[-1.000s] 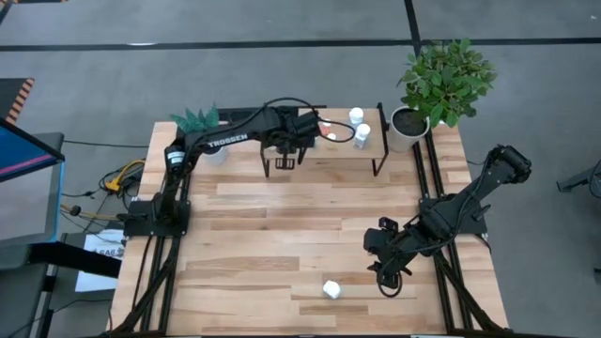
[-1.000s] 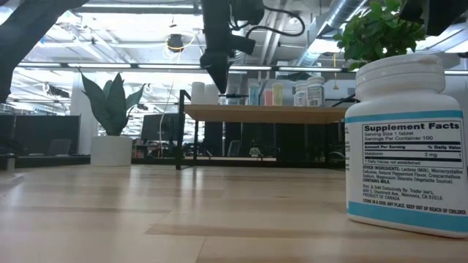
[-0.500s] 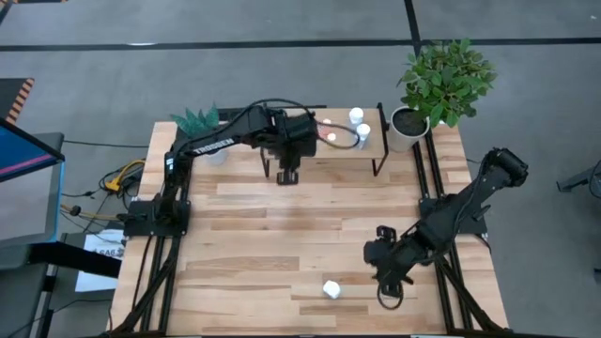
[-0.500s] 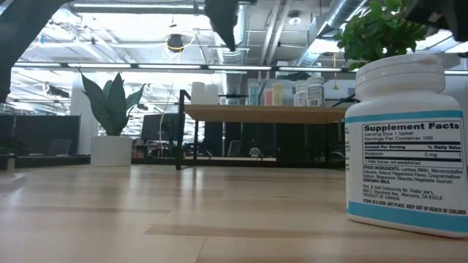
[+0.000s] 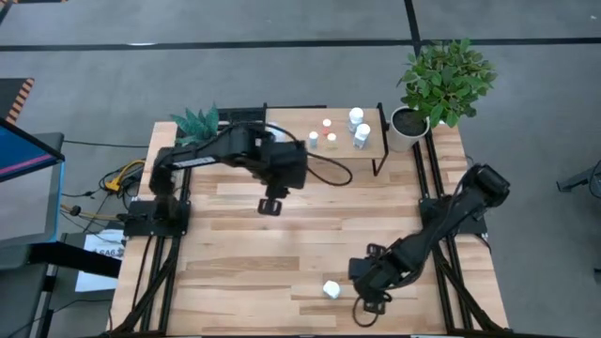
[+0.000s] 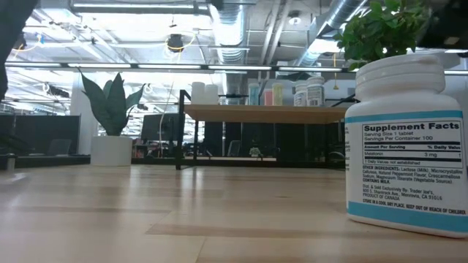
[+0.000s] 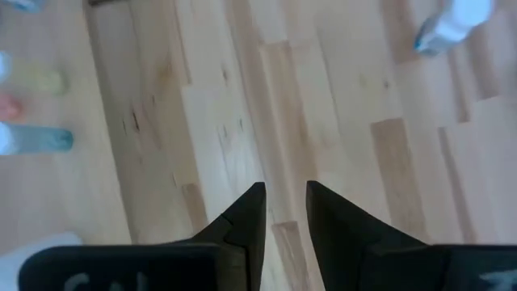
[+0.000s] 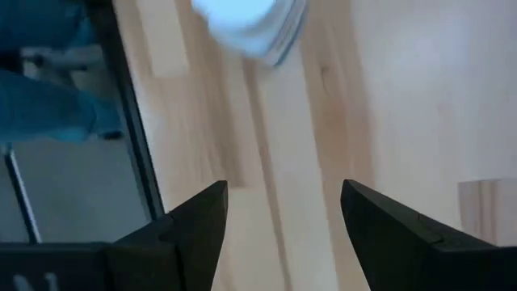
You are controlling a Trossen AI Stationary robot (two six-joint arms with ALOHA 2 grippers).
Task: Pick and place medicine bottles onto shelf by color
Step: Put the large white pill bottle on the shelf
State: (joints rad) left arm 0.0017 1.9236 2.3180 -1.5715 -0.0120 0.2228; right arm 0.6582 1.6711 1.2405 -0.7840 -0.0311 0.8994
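A white medicine bottle [image 5: 331,289] with a blue band [image 6: 406,139] stands on the table near the front edge. Several small bottles [image 5: 331,131] stand in a row [image 6: 281,93] on the shelf [image 5: 346,153] at the back. My right gripper [image 5: 364,299] [image 8: 283,218] hovers open just right of the lone bottle [image 8: 242,18], pointing steeply down. My left gripper [image 5: 271,204] [image 7: 284,202] hangs over the middle of the table, in front of the shelf. Its fingers stand a narrow gap apart with nothing between them.
A leafy plant in a white pot [image 5: 410,127] stands at the shelf's right end. A spiky plant in a white pot [image 5: 197,122] [image 6: 111,150] stands at its left. A black cable [image 5: 329,174] loops from the left arm across the shelf's front.
My left gripper has drawn back from the shelf toward the table's near edge, risen and tipped further down; its finger gap looks the same. My right gripper has sunk and gone toward the near edge, closer to the lone white bottle.
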